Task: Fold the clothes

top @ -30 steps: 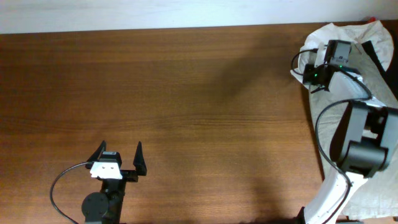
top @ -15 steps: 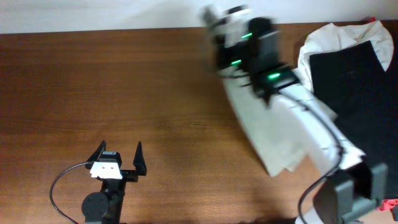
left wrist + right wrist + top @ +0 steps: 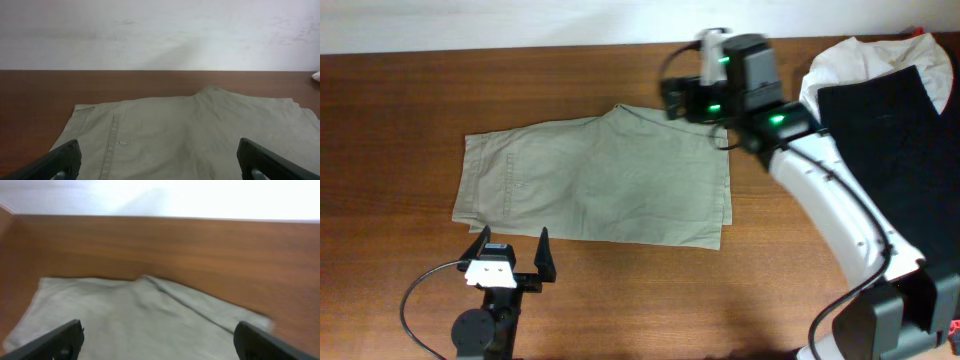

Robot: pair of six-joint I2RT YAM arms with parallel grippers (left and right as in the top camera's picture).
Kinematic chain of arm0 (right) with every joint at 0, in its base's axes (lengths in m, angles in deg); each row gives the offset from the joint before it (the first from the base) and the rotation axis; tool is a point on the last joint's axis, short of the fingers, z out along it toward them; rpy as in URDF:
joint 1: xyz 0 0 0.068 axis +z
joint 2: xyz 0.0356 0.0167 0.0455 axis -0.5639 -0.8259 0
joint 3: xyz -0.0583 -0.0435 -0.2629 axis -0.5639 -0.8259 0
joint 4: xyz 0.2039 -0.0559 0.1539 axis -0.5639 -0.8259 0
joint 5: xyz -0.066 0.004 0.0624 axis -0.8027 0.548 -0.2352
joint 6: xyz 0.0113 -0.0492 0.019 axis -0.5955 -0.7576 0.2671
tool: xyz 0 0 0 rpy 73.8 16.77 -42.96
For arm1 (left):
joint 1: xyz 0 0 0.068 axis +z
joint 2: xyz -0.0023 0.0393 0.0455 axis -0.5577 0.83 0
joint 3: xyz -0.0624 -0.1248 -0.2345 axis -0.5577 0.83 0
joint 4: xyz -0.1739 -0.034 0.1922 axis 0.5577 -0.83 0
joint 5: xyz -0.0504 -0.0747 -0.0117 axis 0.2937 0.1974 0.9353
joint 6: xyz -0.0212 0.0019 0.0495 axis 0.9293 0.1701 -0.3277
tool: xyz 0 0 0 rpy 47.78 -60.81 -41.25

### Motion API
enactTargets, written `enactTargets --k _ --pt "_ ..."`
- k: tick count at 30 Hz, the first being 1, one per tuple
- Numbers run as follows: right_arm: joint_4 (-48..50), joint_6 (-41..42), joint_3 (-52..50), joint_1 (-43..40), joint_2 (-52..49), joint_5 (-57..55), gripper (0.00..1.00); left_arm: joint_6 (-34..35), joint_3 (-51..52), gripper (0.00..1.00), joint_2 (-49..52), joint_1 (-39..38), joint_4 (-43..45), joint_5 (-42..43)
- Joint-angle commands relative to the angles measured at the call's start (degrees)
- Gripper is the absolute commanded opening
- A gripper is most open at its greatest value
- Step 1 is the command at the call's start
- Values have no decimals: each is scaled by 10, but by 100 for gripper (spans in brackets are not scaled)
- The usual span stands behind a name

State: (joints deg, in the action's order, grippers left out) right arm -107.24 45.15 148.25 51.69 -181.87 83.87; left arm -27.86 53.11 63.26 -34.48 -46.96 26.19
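You have one pair of tan shorts [image 3: 595,180] lying flat on the worktop [image 3: 390,110]. You have two hands.

Your left hand [image 3: 513,252] sits just past the near edge of the shorts. It is spread wide and holds nothing. Your right hand [image 3: 678,95] is by the far right corner of the shorts, also spread wide and empty.

Well off to the right of the shorts lie two more clothes, one white [image 3: 840,60] and one black [image 3: 890,130] on top of it.

At the shorts' right edge, a lower layer peeks out. Brown wood shows all around the shorts, most of it on their left.
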Motion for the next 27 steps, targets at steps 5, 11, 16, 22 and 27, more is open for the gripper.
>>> enactTargets --k 5,11,16,22,27 --pt "-91 1 -10 -89 -62 -33 99 -7 3 99 -3 -1 -1 -4" --pt "-50 2 -10 -88 -198 -35 76 -7 3 99 -3 -1 -1 -4" --pt "-40 4 -10 -87 -239 -41 64 -7 3 99 -3 -1 -1 -4" --pt "-44 4 -10 -88 -256 -45 63 -7 3 99 -3 -1 -1 -4" --pt "-47 4 -10 -88 -256 -45 47 -7 3 99 -3 -1 -1 -4"
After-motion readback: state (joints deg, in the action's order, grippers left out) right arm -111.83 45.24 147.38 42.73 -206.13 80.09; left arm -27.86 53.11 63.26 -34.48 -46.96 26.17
